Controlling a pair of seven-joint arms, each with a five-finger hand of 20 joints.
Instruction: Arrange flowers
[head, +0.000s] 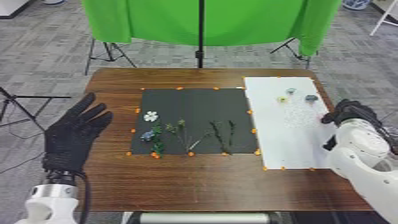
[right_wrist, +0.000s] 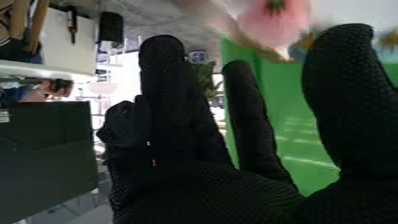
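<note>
Fingers (right_wrist: 169, 90) of the right hand (head: 348, 111) held wide; arranging seemingly at an early stage

Nothing can be made out as gripped by the straight fingers. Beyond their tips, in the right wrist view, a pink bloom (right_wrist: 274, 22) is shown near at hand; whether it is touched cannot be told. Against them a green backdrop (right_wrist: 306, 145) is also seen.

By the head view, the layout is given. Just beside the fingers lies a white sheet (head: 282, 145), where a yellow flower (head: 282, 99) and two bluish blooms (head: 311, 98) are grouped. Farther across the counter (head: 178, 185), on a black mat (head: 191, 102), a white flower (head: 151, 116), a blue flower (head: 147, 135) and loose stems (head: 231, 132) are spread. Beyond these, the left hand (head: 69, 142) is held open.

Some grouping may thus have been done near the fingers; the mat's pieces are judged left to be placed.
</note>
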